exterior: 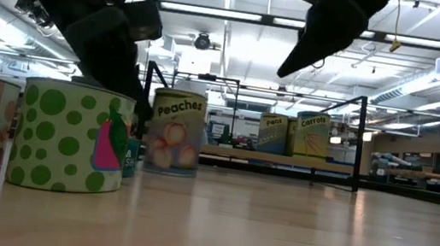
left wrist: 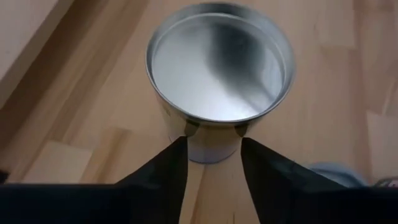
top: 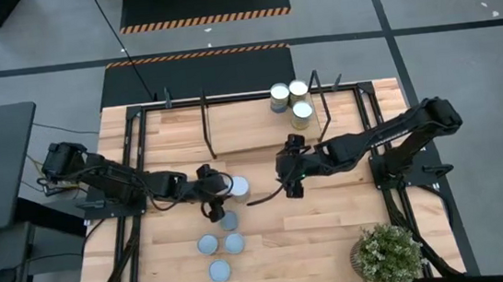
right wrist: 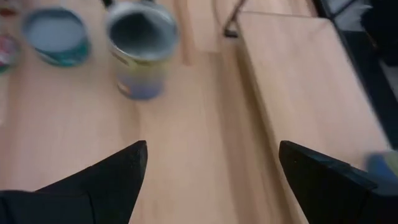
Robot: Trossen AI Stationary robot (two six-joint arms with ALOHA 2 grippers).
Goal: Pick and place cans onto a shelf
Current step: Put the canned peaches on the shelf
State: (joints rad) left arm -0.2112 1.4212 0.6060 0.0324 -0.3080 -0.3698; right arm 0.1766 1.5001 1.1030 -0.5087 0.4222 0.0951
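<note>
A can (left wrist: 221, 68) with a silvery top and a peach label (exterior: 176, 130) stands on the table left of centre (top: 238, 188). My left gripper (left wrist: 213, 155) is partly closed beside it, reaching in from the table's left (top: 222, 192). My right gripper (right wrist: 211, 174) is open and holds nothing; it hangs above the table's middle (top: 293, 188), high in the low view (exterior: 319, 33). Three cans (top: 301, 111) stand on the shelf (top: 250, 127) at the far side. Several more cans (top: 220, 272) stand on the table near the front edge. My left gripper has nothing between its two fingers, their tips at the can's side wall (left wrist: 211, 140), on the side facing the table's left edge. The fingers slant down at it from the table's left. The can stands upright with its bottom on the table (exterior: 170, 170).
A green-dotted can (exterior: 71, 137) stands close in front in the low view. A bushy potted plant (top: 387, 253) sits at the near right corner. The shelf's black rails (top: 205, 122) rise just beyond the grippers. A teal can (right wrist: 56, 36) stands beside the peach one.
</note>
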